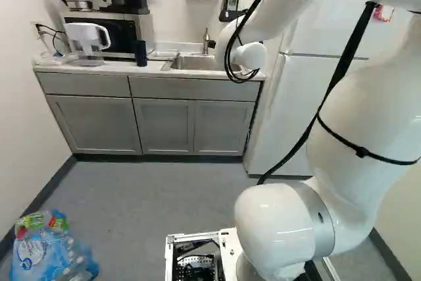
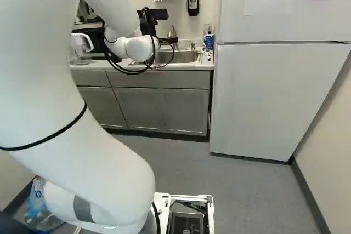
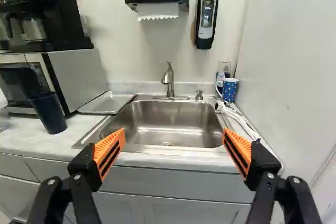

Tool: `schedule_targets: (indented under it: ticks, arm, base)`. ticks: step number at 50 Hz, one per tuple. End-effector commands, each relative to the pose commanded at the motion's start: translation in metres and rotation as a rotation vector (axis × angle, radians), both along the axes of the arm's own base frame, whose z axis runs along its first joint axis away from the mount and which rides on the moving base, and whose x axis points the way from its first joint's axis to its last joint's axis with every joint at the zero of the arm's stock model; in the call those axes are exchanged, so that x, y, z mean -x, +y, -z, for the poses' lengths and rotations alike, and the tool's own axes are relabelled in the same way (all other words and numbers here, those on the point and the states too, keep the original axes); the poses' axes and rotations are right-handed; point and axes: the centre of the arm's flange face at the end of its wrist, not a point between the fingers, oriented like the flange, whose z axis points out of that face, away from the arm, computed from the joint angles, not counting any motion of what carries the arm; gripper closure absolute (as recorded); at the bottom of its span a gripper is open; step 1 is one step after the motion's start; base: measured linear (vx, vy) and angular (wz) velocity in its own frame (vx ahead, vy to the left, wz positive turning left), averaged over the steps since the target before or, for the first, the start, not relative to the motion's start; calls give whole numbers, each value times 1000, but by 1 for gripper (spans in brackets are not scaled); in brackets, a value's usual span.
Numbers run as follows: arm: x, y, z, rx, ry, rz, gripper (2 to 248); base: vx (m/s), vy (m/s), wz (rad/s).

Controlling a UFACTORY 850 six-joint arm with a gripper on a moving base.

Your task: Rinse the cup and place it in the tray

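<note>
Beside the shallow metal tray [image 3: 109, 103] stands a tapered navy cup [image 3: 48, 114], the black orange-padded gripper [image 2: 168, 40] with jaws wide apart.

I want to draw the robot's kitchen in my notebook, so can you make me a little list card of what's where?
Gripper: open, holding nothing, in front of the sink
Dark cup: standing on the counter, by the microwave
Tray: metal, nothing on it, between microwave and sink
Sink: metal basin, no cup in it
Faucet: behind the basin, no water seen running
Spotted mug: blue, at the sink's far corner
Soap dispenser: on the wall
</note>
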Motion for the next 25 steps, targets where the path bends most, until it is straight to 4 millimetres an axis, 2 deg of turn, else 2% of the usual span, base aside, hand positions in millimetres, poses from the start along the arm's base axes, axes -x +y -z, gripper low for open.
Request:
schedule_targets:
  ticks: [25]
  arm:
    - [-21, 0, -23, 0, -9, 0, 3]
  base:
    - [0, 0, 0]
